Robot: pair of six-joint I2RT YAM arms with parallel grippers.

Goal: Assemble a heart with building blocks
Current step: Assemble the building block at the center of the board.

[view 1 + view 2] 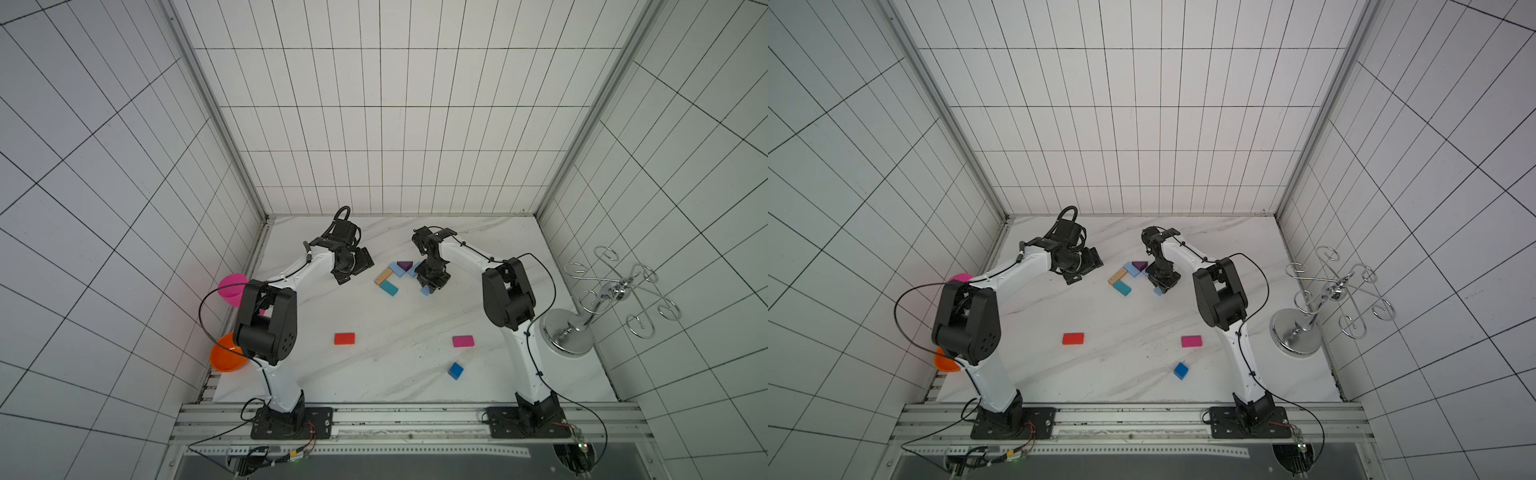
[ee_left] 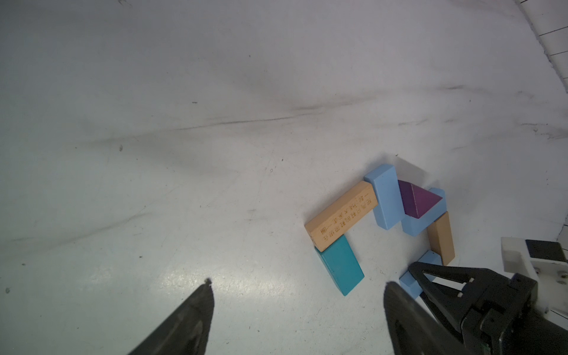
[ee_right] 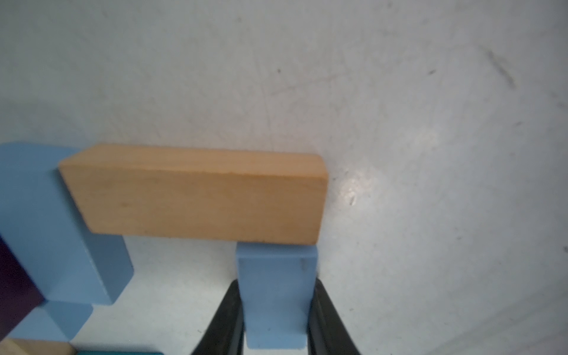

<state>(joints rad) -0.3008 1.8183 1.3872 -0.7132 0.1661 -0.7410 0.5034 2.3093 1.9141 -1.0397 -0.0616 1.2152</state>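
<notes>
The partial heart lies at the table's back middle: a purple triangle [image 1: 404,264] between two light blue blocks, a tan block [image 1: 383,276] and a teal block [image 1: 389,287] on its left side. My right gripper [image 3: 276,281] is shut on a third light blue block [image 3: 276,295], low over the table, its end against a second tan block [image 3: 196,196]. My left gripper [image 2: 298,282] hovers open and empty to the left of the teal block [image 2: 339,266]. A red block [image 1: 344,338], a magenta block [image 1: 463,341] and a blue cube [image 1: 455,370] lie loose nearer the front.
A pink goblet [image 1: 232,289] and an orange bowl [image 1: 226,358] sit at the table's left edge behind the left arm. A chrome wire rack [image 1: 602,299] stands at the right edge. Tiled walls close the table on three sides.
</notes>
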